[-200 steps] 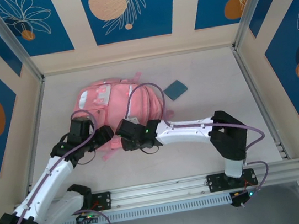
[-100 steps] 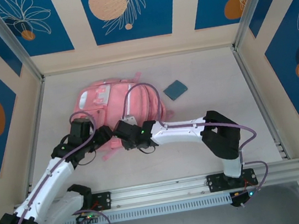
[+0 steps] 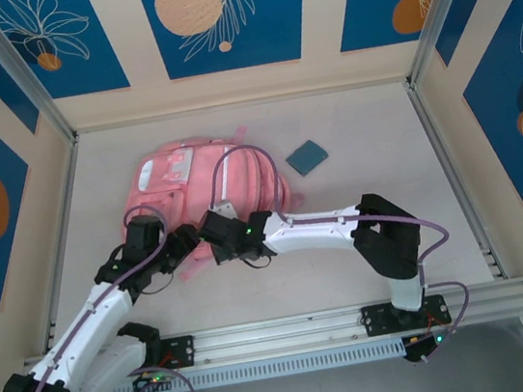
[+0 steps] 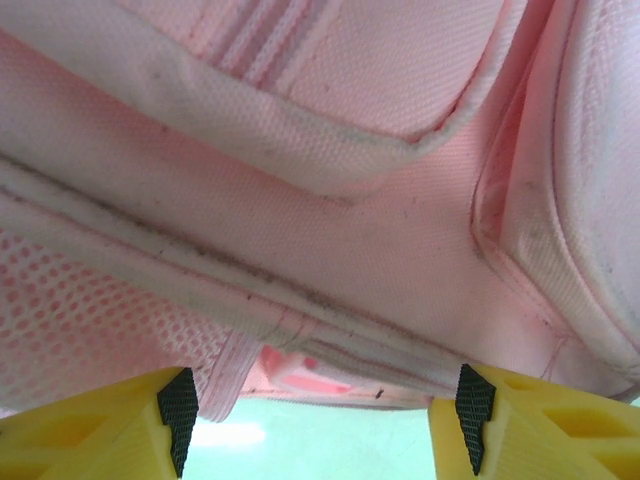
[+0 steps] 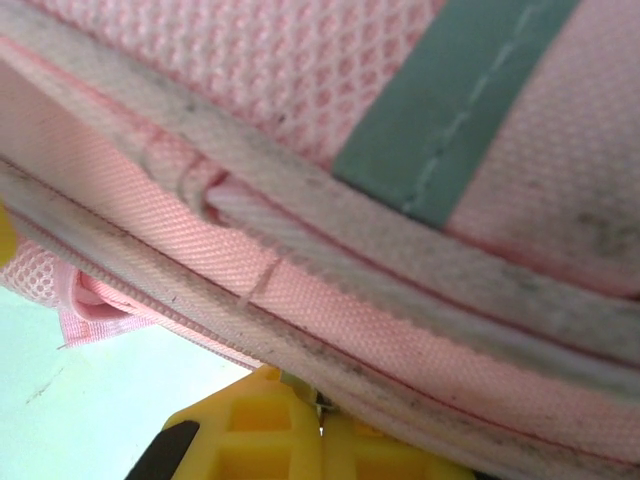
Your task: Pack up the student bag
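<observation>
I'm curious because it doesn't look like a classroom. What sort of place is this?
Probably a robot practice booth, not a classroom: a table boxed in by blue leaf-patterned wall panels, with two robot arms bolted to a metal rail, reaching a pink student bag.

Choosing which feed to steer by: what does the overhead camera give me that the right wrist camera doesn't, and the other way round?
Overhead: the whole student bag flat on the table, a small blue case lying apart from it. Right wrist: the right claw shut against a grimy zip seam, mesh and a grey-green strip above; whether it pinches anything is unclear. Both: pink bag fabric and the pale table.
</observation>
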